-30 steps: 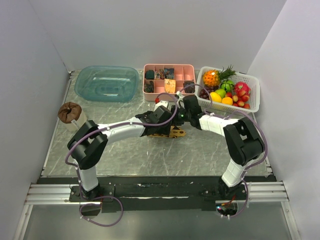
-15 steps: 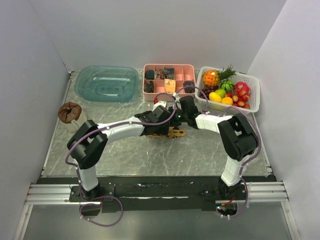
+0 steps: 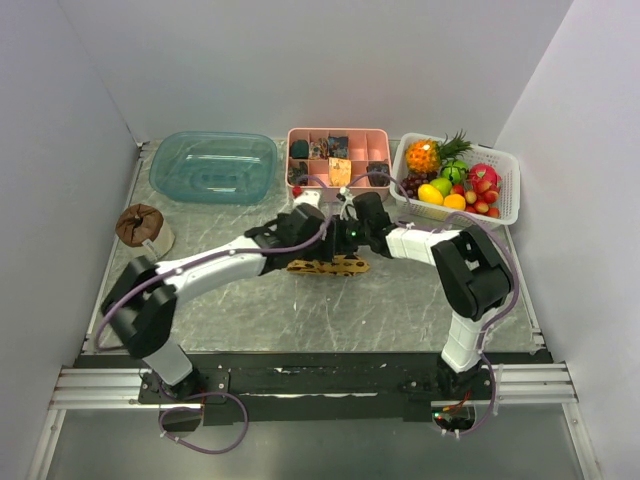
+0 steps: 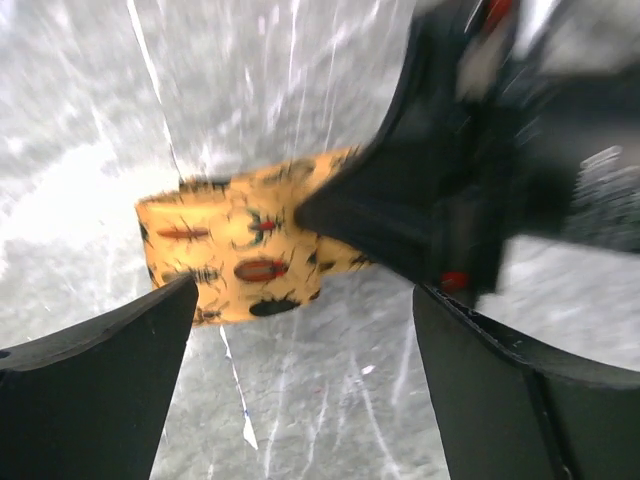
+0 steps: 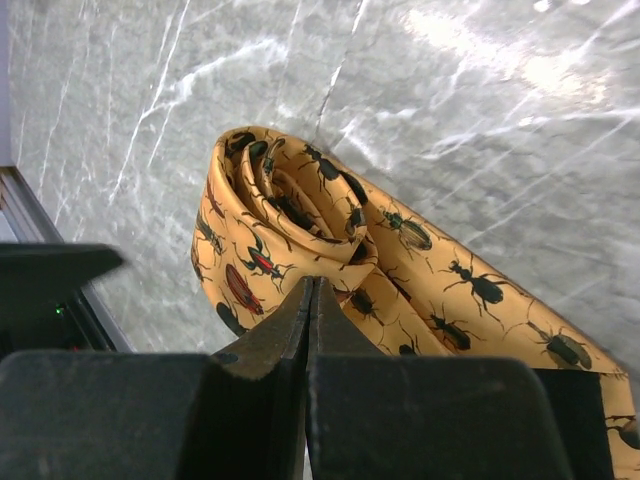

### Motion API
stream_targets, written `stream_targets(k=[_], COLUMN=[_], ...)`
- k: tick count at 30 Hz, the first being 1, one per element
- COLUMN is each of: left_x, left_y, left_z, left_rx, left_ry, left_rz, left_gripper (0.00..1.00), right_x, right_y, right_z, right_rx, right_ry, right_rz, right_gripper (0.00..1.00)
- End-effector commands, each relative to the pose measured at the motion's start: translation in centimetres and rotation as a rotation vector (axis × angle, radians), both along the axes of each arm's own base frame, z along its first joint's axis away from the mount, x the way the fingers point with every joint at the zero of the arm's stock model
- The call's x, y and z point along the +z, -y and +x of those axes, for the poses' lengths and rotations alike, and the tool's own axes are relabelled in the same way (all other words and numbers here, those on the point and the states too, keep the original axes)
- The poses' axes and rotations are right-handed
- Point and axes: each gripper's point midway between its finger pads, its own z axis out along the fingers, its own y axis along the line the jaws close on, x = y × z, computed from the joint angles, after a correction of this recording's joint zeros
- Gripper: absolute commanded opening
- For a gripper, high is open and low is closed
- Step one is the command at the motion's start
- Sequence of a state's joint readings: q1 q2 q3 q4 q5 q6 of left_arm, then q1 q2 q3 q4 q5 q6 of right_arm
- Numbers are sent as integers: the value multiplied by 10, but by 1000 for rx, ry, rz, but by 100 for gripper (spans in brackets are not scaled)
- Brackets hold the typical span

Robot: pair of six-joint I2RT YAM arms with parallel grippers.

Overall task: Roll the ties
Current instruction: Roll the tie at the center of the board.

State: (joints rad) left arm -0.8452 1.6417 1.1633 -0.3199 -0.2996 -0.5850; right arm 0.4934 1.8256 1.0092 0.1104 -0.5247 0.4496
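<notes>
Two arms lean in over the grey marbled counter (image 3: pixel 250 300) and meet just in front of the pink divided tray (image 3: pixel 338 131). The left arm rises to the left from its base and bends sharply at the elbow, its forearm slanting up and to the right, with its wrist in front of the tray's left half. The right arm rises from its base and folds sharply at the elbow, well in front of the tray and off to its right. Its forearm reaches leftward, so its wrist sits close beside the left one.

The tie (image 3: pixel 325 266), golden-yellow and printed with dark beetles, lies on the counter in front of the tray's middle, beneath the two wrists. In the right wrist view one end is wound into a loose roll and the rest trails away flat.

The right claw (image 5: pixel 312 284) has its fingers pressed together, the tips set at a fold just beside the roll. Whether cloth is nipped between them I cannot tell. The left claw (image 4: pixel 305 290) is spread wide, its dark fingers (image 4: pixel 110 340) clear of the tie. That view is blurred, yet it shows the right claw's dark bulk over the tie's right part.

A white basket (image 3: pixel 516 190) of fruit stands right of the tray, and a clear blue-green tub (image 3: pixel 180 172) stands left of it.
</notes>
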Motion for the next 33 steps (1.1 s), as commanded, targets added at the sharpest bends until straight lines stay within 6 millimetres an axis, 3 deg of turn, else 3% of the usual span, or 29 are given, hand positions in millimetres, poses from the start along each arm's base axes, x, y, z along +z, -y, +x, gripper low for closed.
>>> stream_targets(k=[1,3,6,9,15,20,27,33], left_x=[53,50,28,-4,-35,-30,-38,-42], left_y=[0,-15,-35,-53,-74,-75,-83,-67], left_z=[18,24,27,21,12,15,21,22], left_rx=[25,53,84,106,144,114,93,12], left_ry=[96,87,25,-43,-102,-70,-58,-71], left_rz=[-208,-224,-251,-277,-296,-404,-520,-607], left_gripper=[96,96,97,96,96,97,97,96], right_x=[11,10,12,9,8,4,-1,-6], right_y=[-19,-19,-20,-22,-25,-26,-25,-25], right_z=[-4,-3,-2,-2,1,2,6,7], right_rx=[50,46,42,38,29,20,6,5], right_ry=[18,17,22,18,20,15,12,1], right_rz=[33,33,40,34,29,23,7,-3], right_gripper=[0,0,0,0,0,0,0,0])
